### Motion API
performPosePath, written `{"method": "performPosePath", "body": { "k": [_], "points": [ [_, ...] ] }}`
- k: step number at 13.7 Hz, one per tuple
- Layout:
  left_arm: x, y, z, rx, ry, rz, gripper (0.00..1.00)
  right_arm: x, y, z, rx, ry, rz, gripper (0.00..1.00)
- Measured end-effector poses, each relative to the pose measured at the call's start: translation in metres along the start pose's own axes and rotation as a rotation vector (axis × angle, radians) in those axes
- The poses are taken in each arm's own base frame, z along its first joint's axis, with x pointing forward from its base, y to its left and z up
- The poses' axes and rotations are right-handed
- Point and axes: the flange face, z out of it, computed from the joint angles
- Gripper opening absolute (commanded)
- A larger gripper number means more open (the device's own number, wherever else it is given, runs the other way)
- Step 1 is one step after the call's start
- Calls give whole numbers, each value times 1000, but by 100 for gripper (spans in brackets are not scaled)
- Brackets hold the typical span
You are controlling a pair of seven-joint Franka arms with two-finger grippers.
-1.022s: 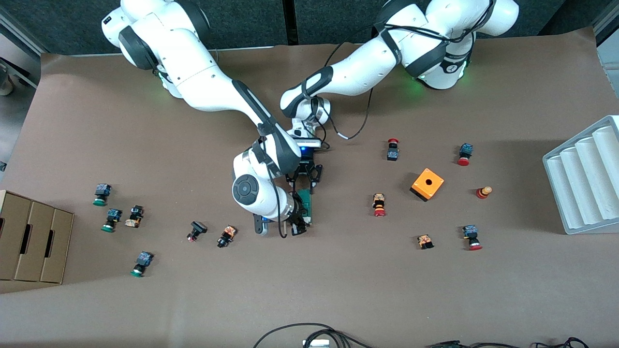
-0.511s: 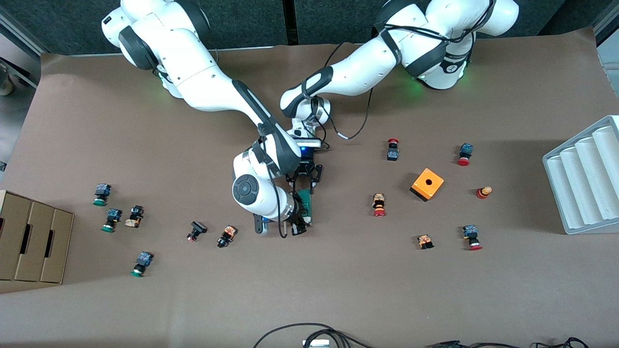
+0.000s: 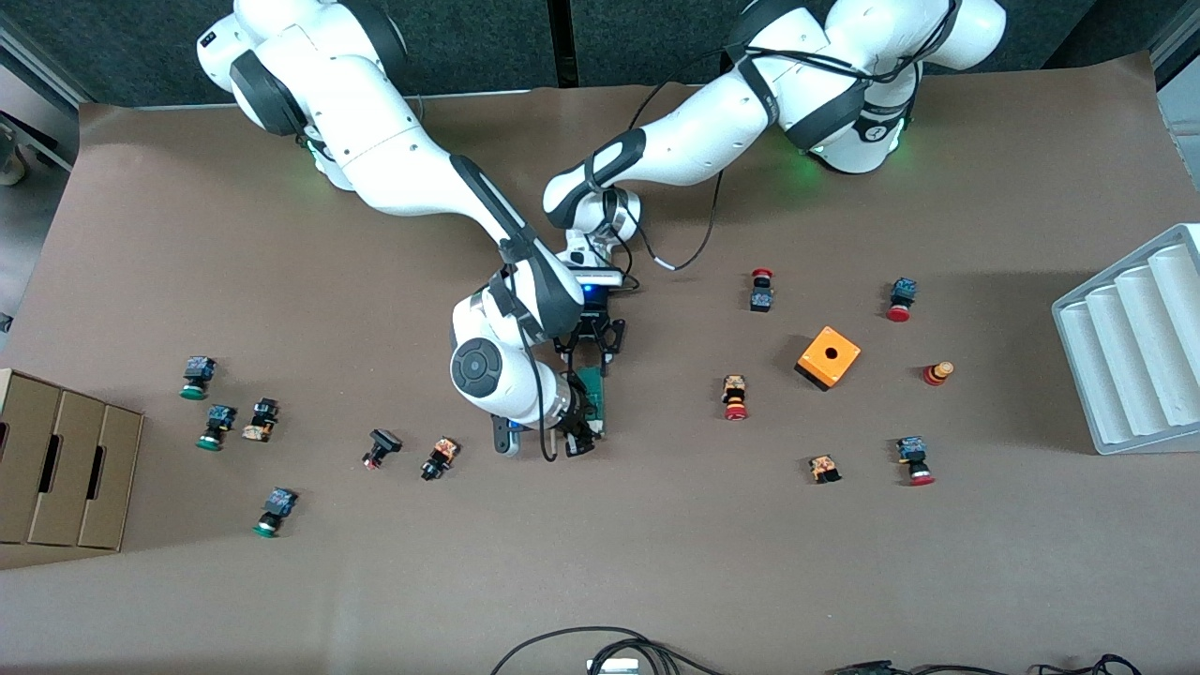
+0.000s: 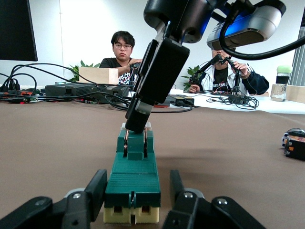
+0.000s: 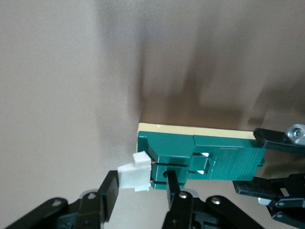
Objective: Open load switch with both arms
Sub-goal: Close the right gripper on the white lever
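Switch position: the load switch (image 3: 592,398) is lying flat on the tabletop (image 3: 656,562) about mid-table, between the scattered push buttons (image 3: 441,457) and the orange box (image 3: 828,356).
Long axis: it is running toward and away from the front camera, white piece (image 5: 135,175) at the end nearer that camera.
Left tool: the left tool (image 4: 136,202) is sitting low at the end of the block farther from the front camera, its fingers (image 4: 93,191) closed in against the two long sides of the green body.
Right tool: the right tool (image 5: 138,193) is coming down from above onto the nearer end, fingers part open around the white piece.
Nearer arm: both are already on the block, one at each end.
Coming move: the left tool is about to open its fingers.
Room: bare tabletop is lying all round the block; the two wrists are crowding each other above it.
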Motion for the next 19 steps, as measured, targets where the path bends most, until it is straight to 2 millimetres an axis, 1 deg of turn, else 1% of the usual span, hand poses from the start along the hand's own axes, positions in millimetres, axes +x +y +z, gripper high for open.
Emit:
{"method": "performPosePath", "body": {
  "k": [6, 7, 14, 19],
  "points": [
    [0, 0, 0, 0, 0, 0, 60, 0, 0, -1, 0, 0, 1, 48],
    [0, 0, 0, 0, 0, 0, 58, 0, 1, -1, 0, -1, 1, 48],
    [0, 0, 0, 2, 0, -3, 59, -1, 1, -2, -1, -2, 2, 48],
    [0, 0, 0, 2, 0, -3, 59, -4, 5, -10, -4, -7, 2, 48]
  ]
}}
